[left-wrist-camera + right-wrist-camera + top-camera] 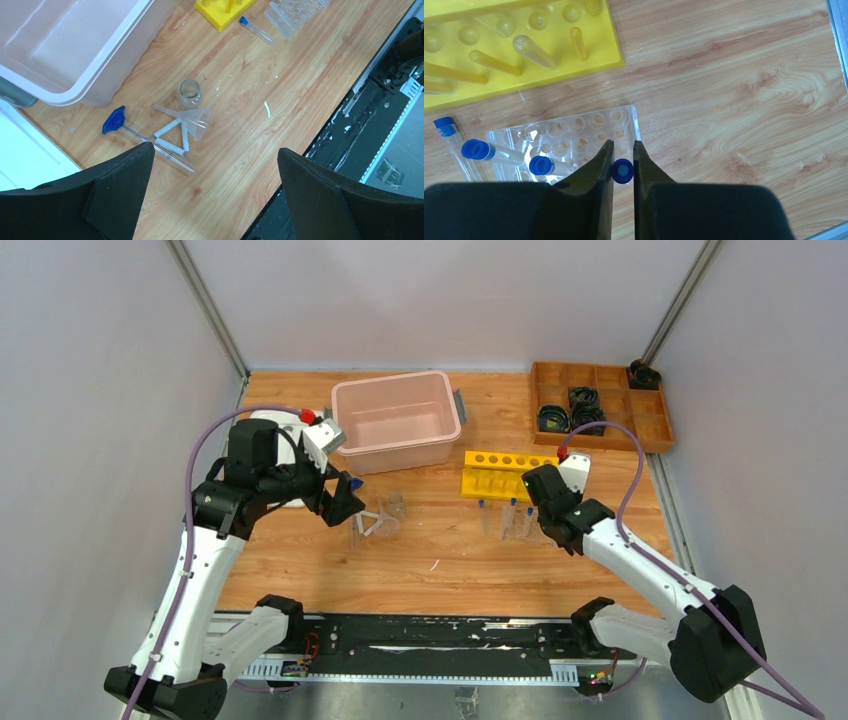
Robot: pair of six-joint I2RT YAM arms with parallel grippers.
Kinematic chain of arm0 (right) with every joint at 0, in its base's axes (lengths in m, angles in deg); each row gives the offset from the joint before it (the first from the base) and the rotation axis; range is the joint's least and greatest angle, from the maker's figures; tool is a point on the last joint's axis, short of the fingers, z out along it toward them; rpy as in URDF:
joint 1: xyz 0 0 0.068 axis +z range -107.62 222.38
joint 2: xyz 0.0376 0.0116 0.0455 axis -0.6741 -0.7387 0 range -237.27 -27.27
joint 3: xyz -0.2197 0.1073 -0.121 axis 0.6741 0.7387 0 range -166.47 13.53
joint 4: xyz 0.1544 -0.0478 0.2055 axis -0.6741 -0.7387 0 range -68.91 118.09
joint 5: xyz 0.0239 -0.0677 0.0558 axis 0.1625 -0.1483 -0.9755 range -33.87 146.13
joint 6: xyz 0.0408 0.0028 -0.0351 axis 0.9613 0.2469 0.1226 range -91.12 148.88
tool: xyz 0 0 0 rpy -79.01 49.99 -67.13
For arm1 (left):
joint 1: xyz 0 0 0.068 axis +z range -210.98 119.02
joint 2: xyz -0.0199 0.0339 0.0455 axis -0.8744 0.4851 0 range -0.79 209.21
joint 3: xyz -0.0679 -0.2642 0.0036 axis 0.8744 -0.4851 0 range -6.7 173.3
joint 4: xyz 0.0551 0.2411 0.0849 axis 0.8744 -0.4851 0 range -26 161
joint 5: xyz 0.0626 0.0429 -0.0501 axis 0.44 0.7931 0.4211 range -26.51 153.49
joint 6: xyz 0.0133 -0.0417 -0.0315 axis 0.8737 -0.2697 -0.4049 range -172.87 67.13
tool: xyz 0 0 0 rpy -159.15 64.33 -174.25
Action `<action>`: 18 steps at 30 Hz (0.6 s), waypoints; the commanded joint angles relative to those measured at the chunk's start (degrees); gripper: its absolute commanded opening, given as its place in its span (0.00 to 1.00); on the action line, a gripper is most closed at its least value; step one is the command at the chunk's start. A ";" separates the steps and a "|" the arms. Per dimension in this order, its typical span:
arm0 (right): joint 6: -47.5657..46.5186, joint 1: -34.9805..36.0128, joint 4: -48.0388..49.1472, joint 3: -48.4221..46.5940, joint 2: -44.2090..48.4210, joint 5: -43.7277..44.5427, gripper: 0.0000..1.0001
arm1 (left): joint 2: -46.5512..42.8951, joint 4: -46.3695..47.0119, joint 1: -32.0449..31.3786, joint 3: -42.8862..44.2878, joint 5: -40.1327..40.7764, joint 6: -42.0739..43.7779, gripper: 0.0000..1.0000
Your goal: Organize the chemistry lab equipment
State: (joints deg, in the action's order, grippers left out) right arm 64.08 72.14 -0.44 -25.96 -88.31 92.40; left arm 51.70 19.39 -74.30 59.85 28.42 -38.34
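Right side: the yellow six-hole tube rack [594, 57] is lying at the far edge of the wrist view. The clear rack [574, 130] is sitting just in front of it, directly beneath the fingers. One blue-capped tube [622, 171] is standing end-on between the two fingers at the rack's right corner; whether it is seated in a hole cannot be told. One further capped tube is lying at the rack's left side, and two are standing in the rack.

Left side: the pink bin [75, 40] is occupying the upper left of the wrist view. In front of it, the funnel [195, 120] is lying on its side on the table [280, 70], touching a white triangle [172, 140]. The clear beaker [190, 93] is standing just behind the funnel, and the thin rod [137, 134] with a blue end is lying beside them. All of these are sitting below and ahead of the fingers, untouched.

Grippers: the right gripper [622, 145] is pinching the tube just below its cap, its jaws nearly together. The left gripper [215, 148] is gaping fully and holding nothing.

Arms: the left arm [200, 540] is reaching forward with its elbow raised and its wrist angling down toward the funnel group. The right arm [640, 560] is stretching low and diagonally leftward, with its wrist over the clear rack.
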 commanded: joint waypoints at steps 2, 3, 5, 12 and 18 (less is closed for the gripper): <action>1.10 -1.13 3.49 1.57 -1.53 2.59 0.00 | -0.86 0.02 -0.28 1.93 0.84 0.15 1.00; 1.12 -1.15 3.71 1.67 -1.80 2.76 0.00 | -0.85 0.02 -0.30 1.99 1.00 0.15 1.00; 1.19 -1.11 4.14 1.97 -2.33 3.10 0.00 | -0.76 0.02 -0.30 2.09 1.08 0.24 1.00; 0.88 -1.13 6.47 3.41 -3.07 4.44 0.00 | -0.62 0.02 -0.30 2.50 1.06 0.16 1.00; 0.54 -1.13 7.48 3.89 -3.63 4.91 0.00 | -0.32 0.02 -0.30 2.74 1.06 0.11 1.00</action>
State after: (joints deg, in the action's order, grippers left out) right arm 64.02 71.85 5.48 -22.90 -91.54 94.63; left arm 51.63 19.17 -74.30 60.70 29.29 -38.32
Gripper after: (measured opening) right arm 0.168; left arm 0.997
